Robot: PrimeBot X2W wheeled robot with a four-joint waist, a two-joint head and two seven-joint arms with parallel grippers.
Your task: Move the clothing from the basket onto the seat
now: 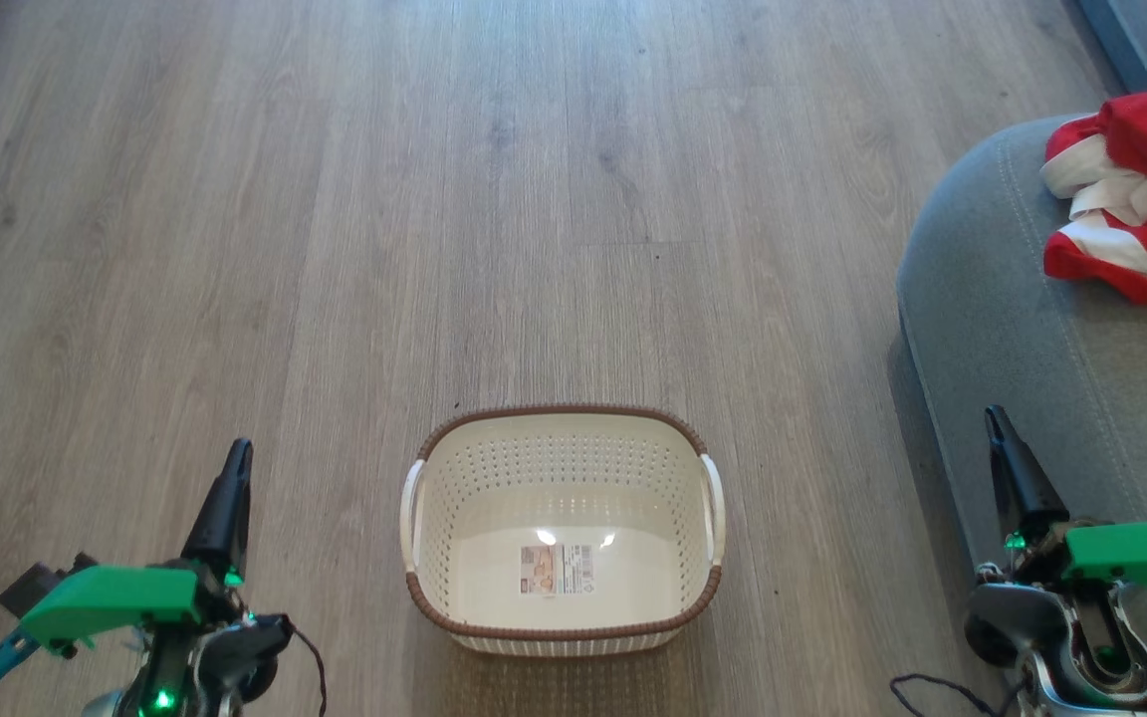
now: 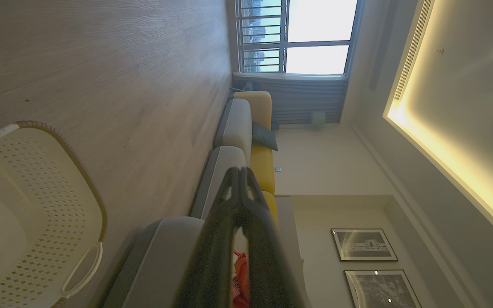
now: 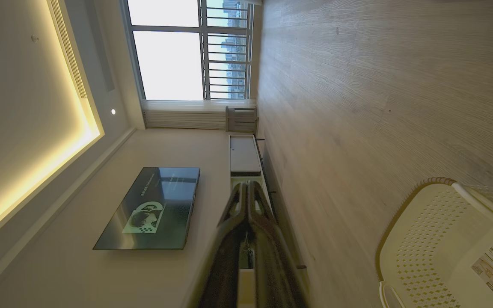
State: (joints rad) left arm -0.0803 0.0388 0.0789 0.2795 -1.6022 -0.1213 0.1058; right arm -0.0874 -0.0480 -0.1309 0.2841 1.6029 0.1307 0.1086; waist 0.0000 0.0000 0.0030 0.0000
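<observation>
Left hand sits low at left, fingers pressed together on nothing, pointing up. Right hand has the same pose, over the seat edge. Clothing lies bunched on the seat. Basket stands on the wood floor between the hands.

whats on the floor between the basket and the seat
Nothing. In the head view, the strip of wooden floor between the basket and the seat is bare.
</observation>
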